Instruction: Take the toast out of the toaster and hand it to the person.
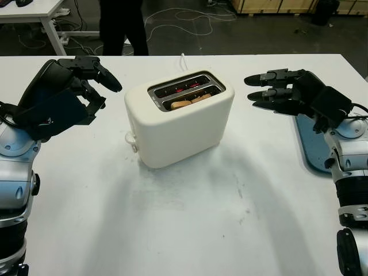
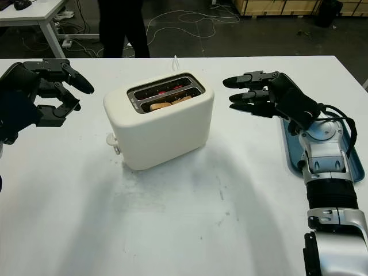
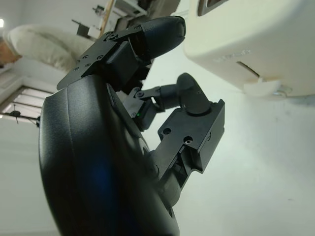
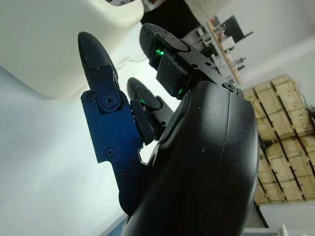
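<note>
Two open hands flanking toaster (image 1: 179, 118)

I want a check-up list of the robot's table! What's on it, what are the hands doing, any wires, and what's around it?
Surface: white table, a few faint smudges near the middle.
Job's things: cream toaster mid-table; toast sits low in the nearer slot; far slot glows red.
Clutter: blue tray at the table's right edge, partly under the right arm.
Hands: left hand open, raised left of the toaster; right hand open, raised right of it; neither touches it.
Cables: toaster cord runs off the far edge; loose white cables on the floor.
Surroundings: person standing beyond the table; another white table far left; wooden crates far back.
</note>
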Tool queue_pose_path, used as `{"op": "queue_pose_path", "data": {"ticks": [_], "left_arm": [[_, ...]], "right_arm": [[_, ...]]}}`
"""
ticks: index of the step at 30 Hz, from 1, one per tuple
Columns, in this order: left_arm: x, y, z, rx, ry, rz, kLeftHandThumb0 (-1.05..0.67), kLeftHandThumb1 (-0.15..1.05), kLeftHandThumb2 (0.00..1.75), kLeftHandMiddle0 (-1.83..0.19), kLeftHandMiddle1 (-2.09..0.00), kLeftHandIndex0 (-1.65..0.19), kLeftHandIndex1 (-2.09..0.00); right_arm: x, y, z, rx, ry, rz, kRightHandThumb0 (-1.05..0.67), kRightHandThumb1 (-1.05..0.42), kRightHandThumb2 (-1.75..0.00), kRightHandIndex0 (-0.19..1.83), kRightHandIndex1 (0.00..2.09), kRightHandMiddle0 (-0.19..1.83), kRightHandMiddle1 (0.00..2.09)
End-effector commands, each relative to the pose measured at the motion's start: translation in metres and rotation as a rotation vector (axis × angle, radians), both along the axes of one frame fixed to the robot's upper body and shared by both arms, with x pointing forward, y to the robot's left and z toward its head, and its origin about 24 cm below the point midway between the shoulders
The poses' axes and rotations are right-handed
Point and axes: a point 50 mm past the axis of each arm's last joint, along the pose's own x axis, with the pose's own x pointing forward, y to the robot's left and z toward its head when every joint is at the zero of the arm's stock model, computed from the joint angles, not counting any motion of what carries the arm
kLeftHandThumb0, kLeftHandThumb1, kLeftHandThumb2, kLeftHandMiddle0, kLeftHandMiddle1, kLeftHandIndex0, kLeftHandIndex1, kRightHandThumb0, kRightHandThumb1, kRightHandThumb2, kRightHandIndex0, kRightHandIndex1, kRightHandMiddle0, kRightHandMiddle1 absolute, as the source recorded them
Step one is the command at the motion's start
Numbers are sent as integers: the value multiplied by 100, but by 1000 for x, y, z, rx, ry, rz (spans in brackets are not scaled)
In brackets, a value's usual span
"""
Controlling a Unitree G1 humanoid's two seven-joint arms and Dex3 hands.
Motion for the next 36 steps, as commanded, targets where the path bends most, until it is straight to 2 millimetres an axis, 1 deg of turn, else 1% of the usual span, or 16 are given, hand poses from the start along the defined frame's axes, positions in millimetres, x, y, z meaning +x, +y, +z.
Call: {"op": "queue_pose_path", "data": {"ticks": [1, 8, 18, 31, 36], "left_arm": [[1, -1, 3, -1, -19, -9, 29, 48, 95, -77, -128, -72, -108], [2, -1, 2, 1, -18, -16, 29, 44, 99, -78, -129, -73, -109], [4, 0, 2, 0, -11, -12, 31, 46, 98, -76, -128, -71, -110], [7, 0, 3, 14, -26, -9, 29, 42, 100, -80, -128, -74, -110], [8, -1, 3, 9, -8, -1, 31, 45, 97, -78, -125, -73, -107]], "right_arm": [[2, 3, 5, 12, -34, 18, -56, -82, 0, 89, 1, 80, 1], [3, 2, 4, 4, -36, 14, -56, -82, 0, 89, 1, 80, 0], [4, 3, 3, 7, -32, 9, -55, -82, 0, 88, 0, 79, 0], [7, 2, 4, -12, -40, 3, -56, -83, 0, 89, 0, 80, 0], [8, 3, 2, 1, -33, 6, -55, -83, 0, 89, 0, 79, 0]]}}
